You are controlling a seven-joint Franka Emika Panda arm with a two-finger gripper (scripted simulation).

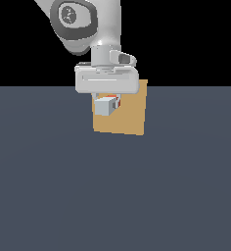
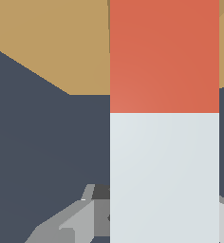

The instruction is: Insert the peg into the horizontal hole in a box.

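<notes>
The tan box (image 1: pixel 129 117) stands upright on the dark floor. My gripper (image 1: pixel 107 99) hangs in front of its face and is shut on the peg (image 1: pixel 104 106), which it holds level above the floor. The peg's pale grey-white end faces the exterior camera and its red end (image 1: pixel 118 101) points at the box. In the wrist view the peg (image 2: pixel 164 161) fills the middle, with its red end (image 2: pixel 164 57) against the tan box face (image 2: pixel 52 42). The hole is hidden behind the peg and gripper. A grey finger (image 2: pixel 66 225) shows on each side of the peg.
A dark grey-blue floor (image 1: pixel 115 196) spreads around the box. The background above it is black. No other objects are in view.
</notes>
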